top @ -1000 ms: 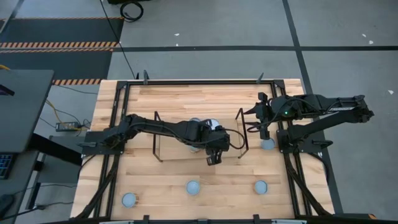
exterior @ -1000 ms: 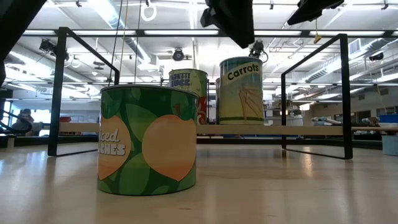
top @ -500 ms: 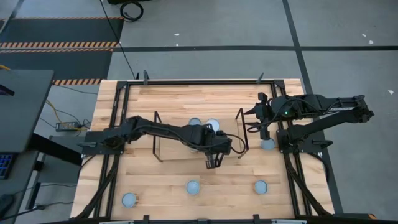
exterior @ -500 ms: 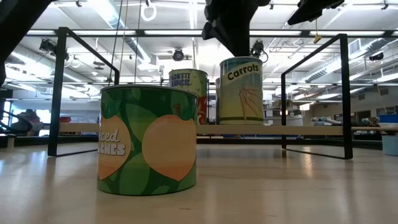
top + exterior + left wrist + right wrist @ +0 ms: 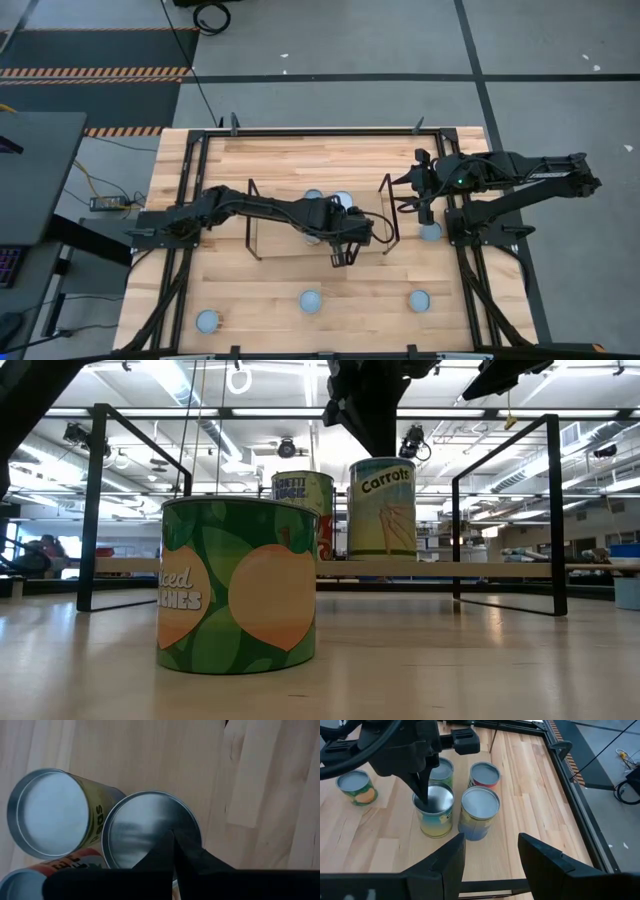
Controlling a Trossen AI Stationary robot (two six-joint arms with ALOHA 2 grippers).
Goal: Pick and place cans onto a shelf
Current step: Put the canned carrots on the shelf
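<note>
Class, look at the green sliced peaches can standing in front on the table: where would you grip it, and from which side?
Grip the peaches can across its round side wall, just under the top rim, with the hand coming straight down from above. It stands upright on the table with bare wood on both sides, so the fingers should fit on opposite sides. The wall is straight and smooth.

Grey concrete floor [image 5: 330, 40] with hazard-striped tape [image 5: 95, 72] surrounds the wooden counter [image 5: 290, 155]; bright ceiling lights [image 5: 170, 380] glare overhead.
</note>
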